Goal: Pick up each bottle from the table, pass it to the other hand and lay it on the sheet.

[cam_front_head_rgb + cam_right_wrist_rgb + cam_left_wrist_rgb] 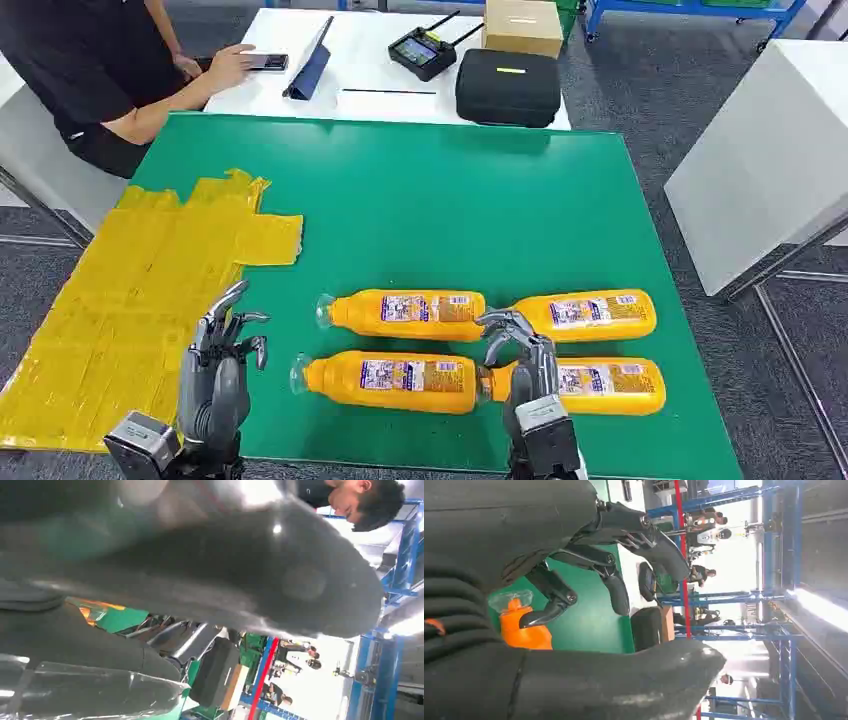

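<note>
Head view showed a green surface [450,200] with four orange bottles lying on their sides in two rows, caps pointing left. The far-left bottle [405,313] and the far-right bottle [598,314] lay end to end in the back row; the near-left bottle [390,381] and the near-right bottle [610,386] lay in the front row. A crinkled yellow sheet [130,300] covered the left edge of the surface, well apart from the bottles.

The right robot hand [520,360] was above the gap where the four bottles met, its fingers curled over the neck end of the near-right bottle; whether it actually gripped the bottle could not be told. The left robot hand [222,360] stood upright at the near edge between the sheet and the near-left bottle, fingers spread and holding nothing. In the left wrist view those parted fingers [614,585] hung over green with a clear bottle cap [511,600] just beyond them.

Behind the green surface, a white table [380,70] carried a black case [508,86], a cardboard box [522,25] and a controller [422,50]. A person [90,70] sat at its left end.
</note>
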